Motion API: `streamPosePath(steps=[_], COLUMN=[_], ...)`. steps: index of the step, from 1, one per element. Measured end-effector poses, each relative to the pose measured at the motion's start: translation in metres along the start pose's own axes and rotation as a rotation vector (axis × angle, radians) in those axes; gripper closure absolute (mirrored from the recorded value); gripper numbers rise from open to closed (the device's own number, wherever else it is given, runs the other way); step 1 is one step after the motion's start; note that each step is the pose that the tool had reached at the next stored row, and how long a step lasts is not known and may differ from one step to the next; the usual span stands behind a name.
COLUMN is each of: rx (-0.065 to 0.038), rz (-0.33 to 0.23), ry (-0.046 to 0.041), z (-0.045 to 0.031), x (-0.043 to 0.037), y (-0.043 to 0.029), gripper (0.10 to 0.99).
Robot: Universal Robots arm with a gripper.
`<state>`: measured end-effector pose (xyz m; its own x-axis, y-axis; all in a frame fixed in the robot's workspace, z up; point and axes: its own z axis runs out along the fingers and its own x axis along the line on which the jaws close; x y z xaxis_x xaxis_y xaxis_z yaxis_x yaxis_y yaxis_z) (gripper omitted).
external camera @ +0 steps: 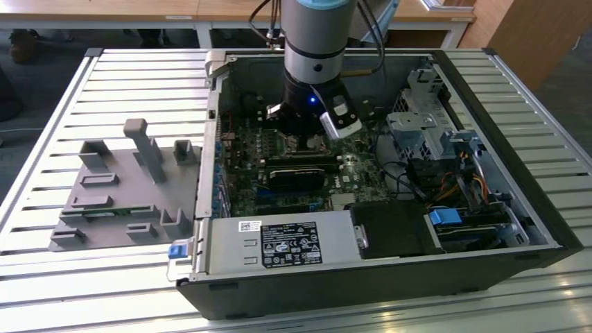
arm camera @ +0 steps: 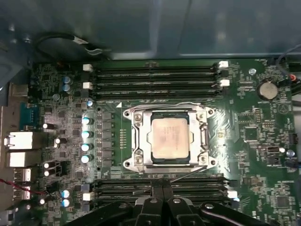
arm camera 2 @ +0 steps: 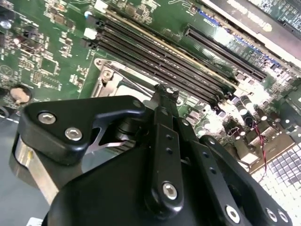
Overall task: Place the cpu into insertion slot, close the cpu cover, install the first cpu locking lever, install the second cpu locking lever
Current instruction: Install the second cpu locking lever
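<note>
One cpu (arm camera: 169, 137), one cpu cover (arm camera: 138, 136)

Arm (external camera: 315, 41): silver-grey cylindrical wrist segment, light blue band at the upper joint, black section below carrying a small lit blue indicator. Black cables run down beside the segment from above. A white-and-grey module (external camera: 340, 118), apparently a camera, is mounted at an angle on the black section.

Gripper (arm camera 2: 162, 96): matte black linkage body in the second wrist view, rounded plates joined by silver socket-head screws, with a brushed metal block at one flank. Narrow black bar with small holes runs to the tip. In the first wrist view, the black links with silver pivots (arm camera: 162, 207) appear again.
</note>
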<state>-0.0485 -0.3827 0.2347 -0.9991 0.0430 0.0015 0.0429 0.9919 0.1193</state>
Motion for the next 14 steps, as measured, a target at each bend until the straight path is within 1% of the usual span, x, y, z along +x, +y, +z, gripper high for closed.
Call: streamPosePath(steps=[5, 6, 9, 11, 14], rx=[-0.001, -0.003, -0.014, -0.017, -0.019], rz=[0.0, 0.0, 0.001, 0.001, 0.001], ry=[0.0002, 0.0004, 0.0007, 0.0008, 0.0009], z=[0.0063, 0.0067, 0.0078, 0.0093, 0.0129], x=[0.003, 0.0032, 0.0048, 0.0062, 0.0075], y=[-0.0009, -0.0013, -0.0035, -0.0045, -0.0056], gripper=[0.969, 0.969, 0.969, 0.969, 0.969])
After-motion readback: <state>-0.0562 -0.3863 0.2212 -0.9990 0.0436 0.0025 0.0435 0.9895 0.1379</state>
